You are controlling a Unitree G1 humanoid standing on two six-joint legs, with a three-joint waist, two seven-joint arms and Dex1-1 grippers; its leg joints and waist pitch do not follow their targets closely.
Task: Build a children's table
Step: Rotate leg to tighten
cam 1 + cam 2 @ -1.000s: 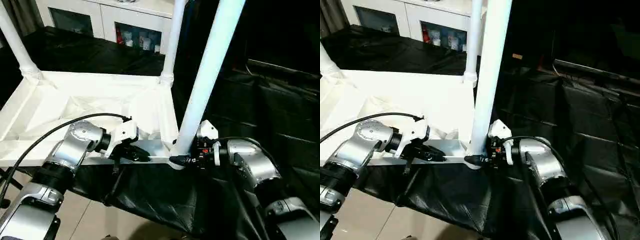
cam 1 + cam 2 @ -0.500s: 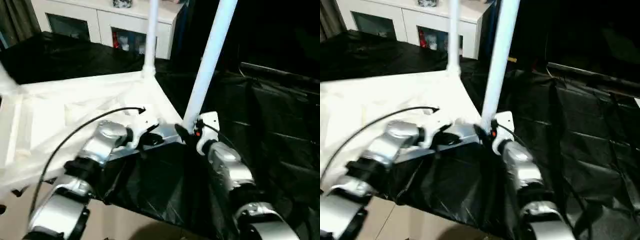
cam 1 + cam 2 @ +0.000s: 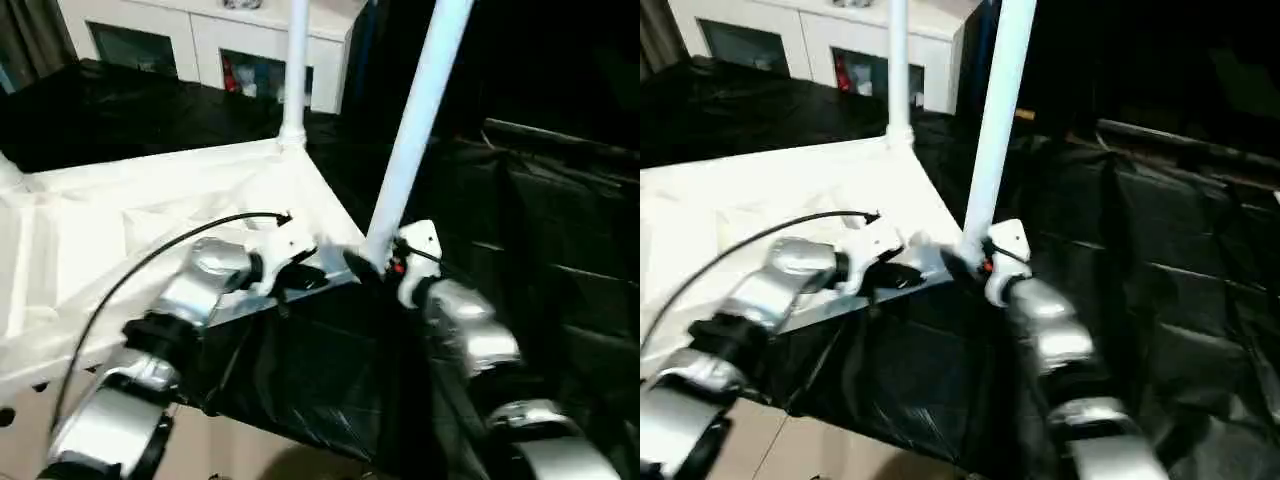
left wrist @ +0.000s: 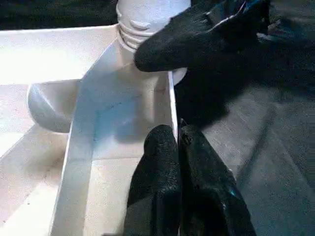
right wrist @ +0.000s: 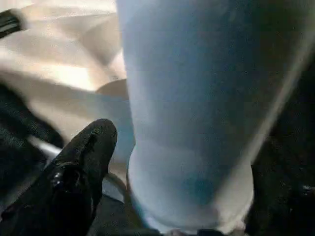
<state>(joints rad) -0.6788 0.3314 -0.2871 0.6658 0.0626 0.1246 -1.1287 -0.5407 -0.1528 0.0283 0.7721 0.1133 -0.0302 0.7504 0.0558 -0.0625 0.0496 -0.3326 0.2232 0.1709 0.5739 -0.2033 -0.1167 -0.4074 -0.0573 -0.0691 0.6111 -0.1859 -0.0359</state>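
The white tabletop (image 3: 150, 215) lies upside down, ribbed underside up, on black sheeting. One white leg (image 3: 295, 70) stands in the far corner socket. A second leg (image 3: 415, 120) rises from the near right corner. My left gripper (image 3: 305, 281) is shut on the tabletop's thin near rim (image 4: 170, 105), just left of that corner. My right gripper (image 3: 368, 262) is shut around the base of the near leg (image 5: 197, 98); one finger (image 5: 83, 162) lies against the tube. The left wrist view shows a right finger (image 4: 197, 34) in front of the leg's threaded foot (image 4: 142, 14).
A white cabinet with glass doors (image 3: 200, 40) stands at the back. Black sheeting (image 3: 540, 250) drapes the surface and falls over its near edge. Pale floor (image 3: 20, 420) shows below left. A black cable (image 3: 150, 265) arcs over my left forearm.
The whole picture has shifted and tilted since a second ago, so the camera moved. Both grippers keep their holds on the rim and the near leg; my right forearm sits slightly further right.
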